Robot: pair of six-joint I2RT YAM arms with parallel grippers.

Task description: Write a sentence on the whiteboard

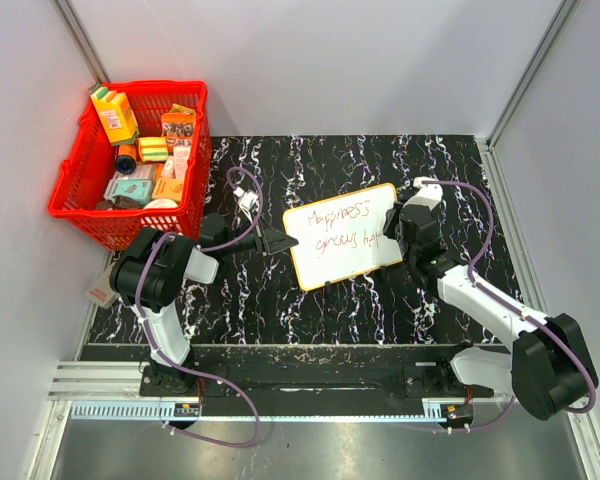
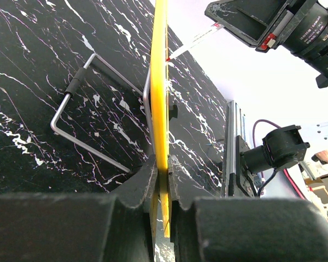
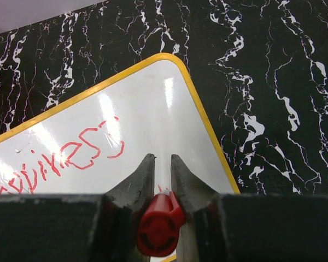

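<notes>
My left jaws are clamped on the yellow left rim of the whiteboard (image 1: 345,235), propped on its wire stand (image 2: 93,109) on the worktop (image 1: 260,300). My right jaws grip a red marker (image 3: 158,224) beside the red sentence (image 1: 342,228).

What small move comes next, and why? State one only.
Probably drag the marker slightly further right to extend the second line. The right tool is shut on it at that line's end and the left tool clamps the board by its edge. Little white is left there, so keep it short.
</notes>
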